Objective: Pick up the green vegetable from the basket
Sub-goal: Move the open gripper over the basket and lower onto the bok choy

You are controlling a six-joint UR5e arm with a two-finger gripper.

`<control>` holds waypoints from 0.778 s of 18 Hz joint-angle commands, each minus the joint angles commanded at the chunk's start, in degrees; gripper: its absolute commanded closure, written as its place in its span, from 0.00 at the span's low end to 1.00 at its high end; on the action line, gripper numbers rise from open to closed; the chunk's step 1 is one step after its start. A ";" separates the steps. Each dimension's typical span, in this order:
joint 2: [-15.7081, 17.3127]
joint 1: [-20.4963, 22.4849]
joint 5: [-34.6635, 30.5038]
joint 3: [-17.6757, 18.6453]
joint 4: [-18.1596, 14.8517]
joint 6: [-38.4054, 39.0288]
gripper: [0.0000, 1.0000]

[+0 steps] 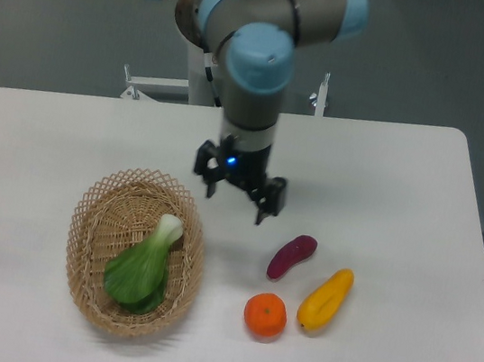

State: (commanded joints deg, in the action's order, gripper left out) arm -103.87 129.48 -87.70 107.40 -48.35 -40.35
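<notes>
The green vegetable (143, 268) lies in the wicker basket (96, 214) at the lower left of the white table. Its pale stem end points up and right, and its broad green leaves point down and left. My gripper (235, 202) hangs above the table just right of the basket's upper rim. Its two dark fingers are spread apart and hold nothing. It is up and to the right of the vegetable and apart from it.
A purple sweet potato (291, 255), an orange (265, 316) and a yellow pepper-like vegetable (325, 299) lie on the table right of the basket. The arm's base (205, 75) stands behind the table's far edge.
</notes>
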 joint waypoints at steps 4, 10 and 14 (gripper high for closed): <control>-5.19 -5.10 -2.65 -0.26 5.53 0.71 0.00; -7.92 -6.87 -2.83 0.17 6.51 0.62 0.00; -8.54 -8.01 -2.92 0.26 6.51 0.62 0.00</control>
State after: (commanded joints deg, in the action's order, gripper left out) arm -112.41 121.47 -90.62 107.67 -41.84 -39.73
